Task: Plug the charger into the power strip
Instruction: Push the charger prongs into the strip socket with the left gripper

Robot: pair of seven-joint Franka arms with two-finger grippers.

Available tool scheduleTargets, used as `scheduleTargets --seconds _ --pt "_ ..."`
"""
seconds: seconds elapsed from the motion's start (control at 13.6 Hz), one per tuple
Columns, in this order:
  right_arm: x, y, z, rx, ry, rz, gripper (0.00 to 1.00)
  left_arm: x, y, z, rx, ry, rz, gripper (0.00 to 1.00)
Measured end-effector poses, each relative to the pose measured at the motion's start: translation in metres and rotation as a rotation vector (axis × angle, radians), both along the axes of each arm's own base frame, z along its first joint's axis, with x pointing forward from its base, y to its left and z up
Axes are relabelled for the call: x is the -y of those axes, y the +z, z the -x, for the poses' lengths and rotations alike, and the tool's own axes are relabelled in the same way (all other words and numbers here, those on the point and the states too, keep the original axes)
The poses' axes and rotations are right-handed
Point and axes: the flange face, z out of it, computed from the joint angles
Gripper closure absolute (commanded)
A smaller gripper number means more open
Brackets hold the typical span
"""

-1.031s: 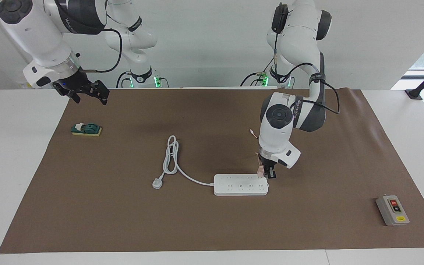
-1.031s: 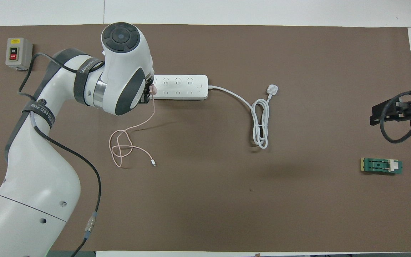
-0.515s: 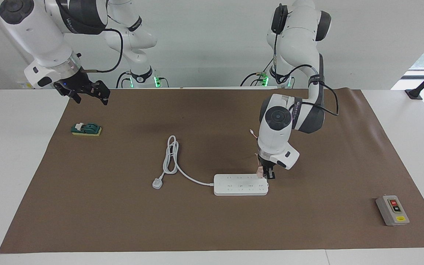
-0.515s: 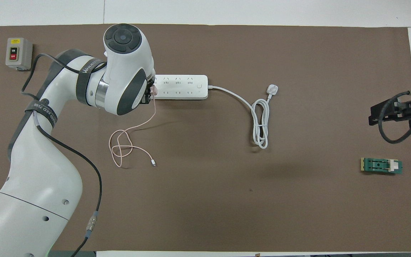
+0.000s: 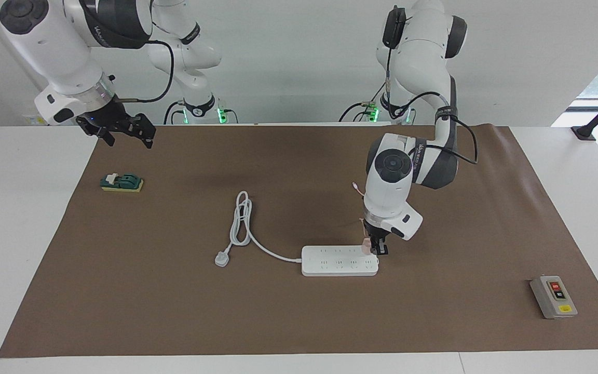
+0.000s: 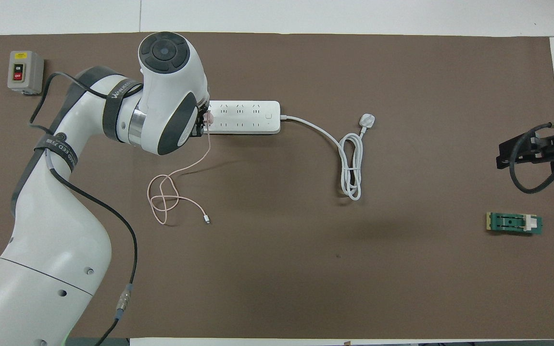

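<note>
Both arms are showing glossy white shells with dark grey joint caps. Black cables are looping along them, strapped down by lettered black bands. Green lights are glowing at their bases.

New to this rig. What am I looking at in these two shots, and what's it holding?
Two white robot arms work at a table covered with a brown mat. One picture faces the robots from across the table; the other looks down from above their own end, so the sides are mirrored.

The left hand is shut on the pale-pink charger, holding it at the end of the power strip toward the left arm's end of the table. The charger's thin pink cable trails on the mat nearer the robots.

The right hand waits, open, up in the air above a green block.

Also on the mat: the strip's white plug and a grey button box.
</note>
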Motion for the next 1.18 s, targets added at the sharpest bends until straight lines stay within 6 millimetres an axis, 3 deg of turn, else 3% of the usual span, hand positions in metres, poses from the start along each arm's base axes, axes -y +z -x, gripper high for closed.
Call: scheduleTargets --seconds 1.18 --pt "0.0 -0.0007 -0.0003 -0.001 0.0 0.0 0.0 0.0016 -0.0067 0.0011 -0.011 -0.046 -0.007 1.0"
